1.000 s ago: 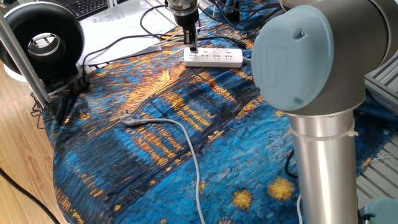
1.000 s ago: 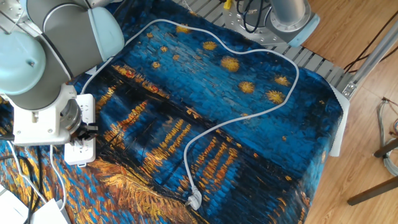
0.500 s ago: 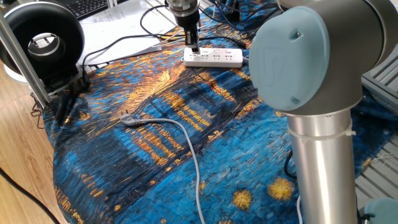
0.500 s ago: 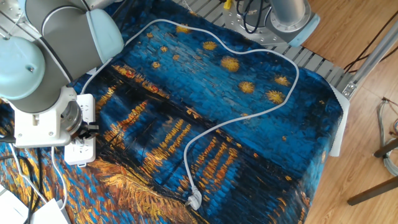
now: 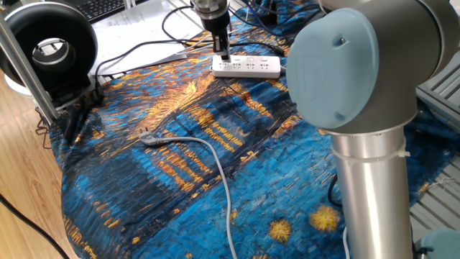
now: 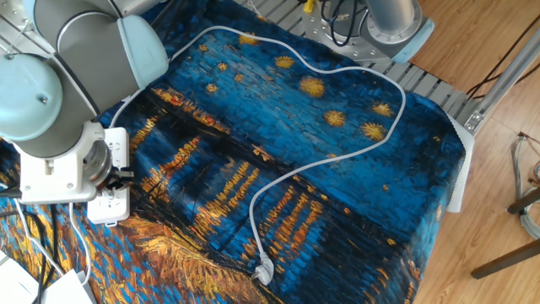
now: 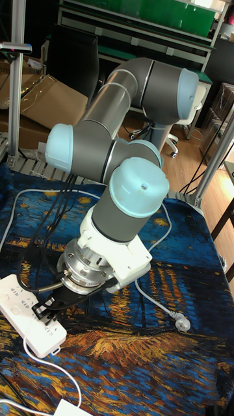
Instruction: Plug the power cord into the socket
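Note:
The socket [image 5: 253,67] is a long white power strip at the far side of the blue painted cloth; it also shows as the socket [image 7: 19,300] and the socket [image 6: 118,145]. My gripper [image 5: 224,54] points down onto its left end outlet, fingers close together. In the tall view the gripper [image 7: 44,311] has its black fingers pressed to the strip's top. The power cord [image 7: 55,369] is a thin white cable trailing from under that end; no plug shows between the fingers. In the other fixed view the wrist partly covers the gripper.
A thicker grey cable with a grey plug [image 5: 151,138] lies across the cloth, its plug [image 6: 263,272] well inside the cloth's edge. Black cables, a keyboard and a round black fan [image 5: 52,49] sit beyond the strip. My arm's large elbow [image 5: 352,65] fills the right foreground.
The arm's near joint has shifted slightly left. The gripper stays at the socket's end outlet, and the cables have not moved.

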Available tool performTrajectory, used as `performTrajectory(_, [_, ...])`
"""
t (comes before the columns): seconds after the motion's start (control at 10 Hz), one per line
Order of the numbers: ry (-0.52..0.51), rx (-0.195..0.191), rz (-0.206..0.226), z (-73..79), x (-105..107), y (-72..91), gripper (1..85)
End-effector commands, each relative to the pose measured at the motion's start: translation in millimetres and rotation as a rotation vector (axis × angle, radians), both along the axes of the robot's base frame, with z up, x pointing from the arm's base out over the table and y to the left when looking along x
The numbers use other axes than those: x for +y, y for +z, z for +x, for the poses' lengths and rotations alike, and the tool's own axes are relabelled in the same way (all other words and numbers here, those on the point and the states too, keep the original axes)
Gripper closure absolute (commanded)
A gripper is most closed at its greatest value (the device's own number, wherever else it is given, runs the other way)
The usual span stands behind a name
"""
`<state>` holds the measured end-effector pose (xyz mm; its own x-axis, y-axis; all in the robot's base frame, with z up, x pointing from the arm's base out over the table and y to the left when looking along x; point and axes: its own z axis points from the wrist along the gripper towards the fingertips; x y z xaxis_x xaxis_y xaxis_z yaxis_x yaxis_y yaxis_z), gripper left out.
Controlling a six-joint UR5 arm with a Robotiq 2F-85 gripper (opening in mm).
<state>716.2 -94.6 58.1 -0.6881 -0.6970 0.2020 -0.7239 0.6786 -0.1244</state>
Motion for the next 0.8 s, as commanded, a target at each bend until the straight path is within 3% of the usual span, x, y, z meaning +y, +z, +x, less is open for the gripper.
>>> performTrajectory(0.0, [-0.008, -0.001, 0.008, 2.0, 5.1, 0.4, 84.3])
performTrajectory(0.7, [-0.012, -0.004, 0.008, 6.5, 7.3, -2.7, 84.3])
